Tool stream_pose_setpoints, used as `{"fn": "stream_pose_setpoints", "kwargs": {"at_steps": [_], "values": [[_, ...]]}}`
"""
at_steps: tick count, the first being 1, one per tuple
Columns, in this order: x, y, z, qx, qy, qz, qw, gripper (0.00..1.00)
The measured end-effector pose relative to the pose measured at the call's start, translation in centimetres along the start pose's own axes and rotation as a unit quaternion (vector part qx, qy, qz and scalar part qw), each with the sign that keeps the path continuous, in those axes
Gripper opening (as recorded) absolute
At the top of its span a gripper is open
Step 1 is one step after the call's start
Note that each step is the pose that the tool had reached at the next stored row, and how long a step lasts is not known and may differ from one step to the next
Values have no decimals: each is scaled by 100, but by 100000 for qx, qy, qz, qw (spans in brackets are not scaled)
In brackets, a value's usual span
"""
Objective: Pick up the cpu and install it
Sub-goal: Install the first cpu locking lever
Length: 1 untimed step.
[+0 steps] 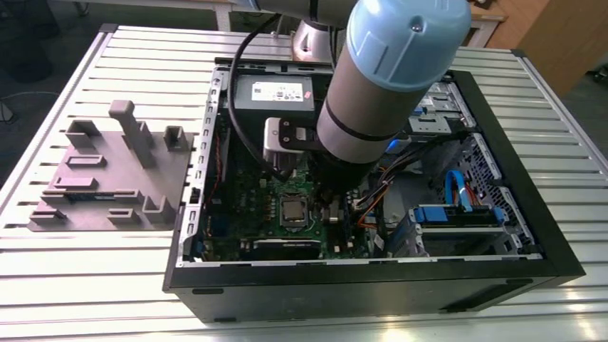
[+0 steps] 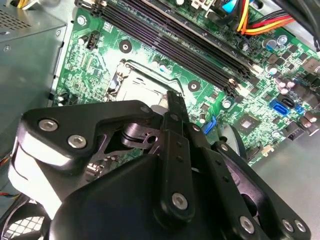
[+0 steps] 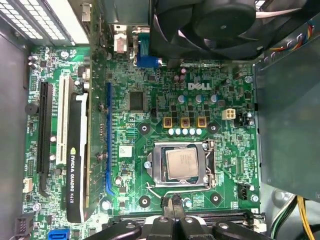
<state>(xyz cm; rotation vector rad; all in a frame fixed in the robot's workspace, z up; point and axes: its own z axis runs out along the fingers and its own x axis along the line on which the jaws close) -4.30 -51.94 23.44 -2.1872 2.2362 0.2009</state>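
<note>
Slatted metal table (image 1: 85, 263) carries open computer case (image 1: 380, 285), grey fixture block (image 1: 114, 178), possibly moulded plastic.

The cpu (image 3: 182, 164), a small square chip with a shiny silver-grey top, lies flat and level inside the metal socket frame (image 3: 210, 165) on the green motherboard (image 3: 150, 145).

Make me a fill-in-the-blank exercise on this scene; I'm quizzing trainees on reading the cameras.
1. The cpu sits inside the metal ____ frame on the motherboard.
2. The motherboard is coloured ____.
3. In the exterior view, the grey fixture block lies outside the computer case, to the exterior view's ____.

Missing words: socket; green; left
</note>
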Motion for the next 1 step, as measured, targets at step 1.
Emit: {"fn": "stream_pose_setpoints", "kwargs": {"at_steps": [1], "values": [[0, 0, 0, 0, 0, -1, 100000, 10]]}}
